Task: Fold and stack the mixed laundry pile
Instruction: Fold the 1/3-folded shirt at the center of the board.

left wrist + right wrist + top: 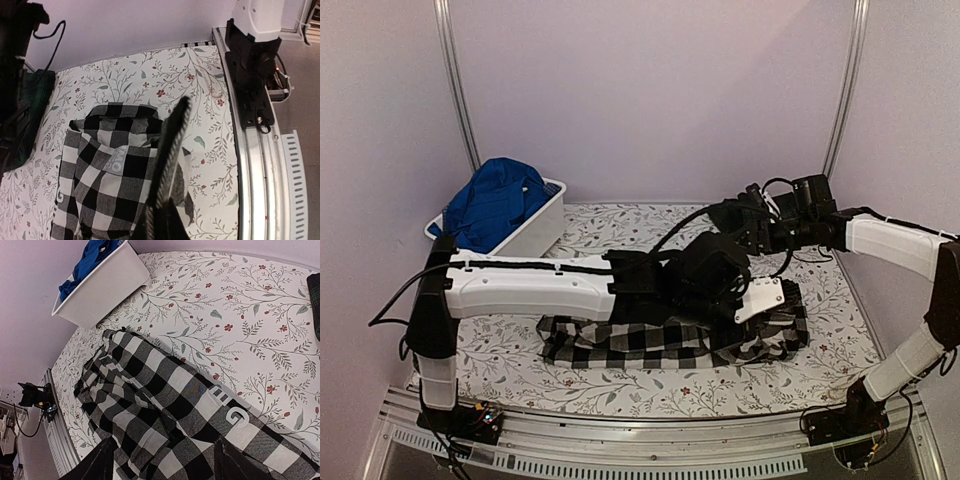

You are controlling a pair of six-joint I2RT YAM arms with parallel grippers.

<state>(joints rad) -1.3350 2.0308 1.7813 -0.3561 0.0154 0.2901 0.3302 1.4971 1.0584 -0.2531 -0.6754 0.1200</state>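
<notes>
Top external view, entry one, the largest? (Clerk)

Table (650, 225), floral cover. Entry two: black-and-white checked shirt (630, 345), spread on the cover near the front edge, long axis running 9 to 3 o'clock. Entry three: white tub (535, 235), at 10 o'clock from the shirt, close to it. Entry four: bright blue garment (495, 200), heaped in the tub, unfolded. (Checker)

And the tartan one? (Clerk)

Entry five: dark green tartan garment (315, 300), only a sliver at 3 o'clock in the right wrist view, on the cover, apart from the shirt; whether it is folded cannot be told. (Checker)

The grippers, then. (Clerk)

Entry six: left gripper (162, 222), over the shirt's 3 o'clock half, fingers closed, pinching a raised ridge of the checked cloth that climbs edge-on into them. Entry seven: right gripper (165, 467), fingers spread wide, nothing between them. The shirt lies directly beneath, its length running off toward 10 o'clock in that wrist view, with its white-lettered label (227, 407) close by at 4 o'clock. (Checker)

Which relation governs the next move? (Clerk)

Judgement only: the shirt's long axis lies across both arms. The left arm has one hold on it and the right stands nearest the free cloth. A second hold at the same 3 o'clock end would let the pair fold along the axis toward 9 o'clock. Nothing looks stacked yet. (Checker)
</notes>
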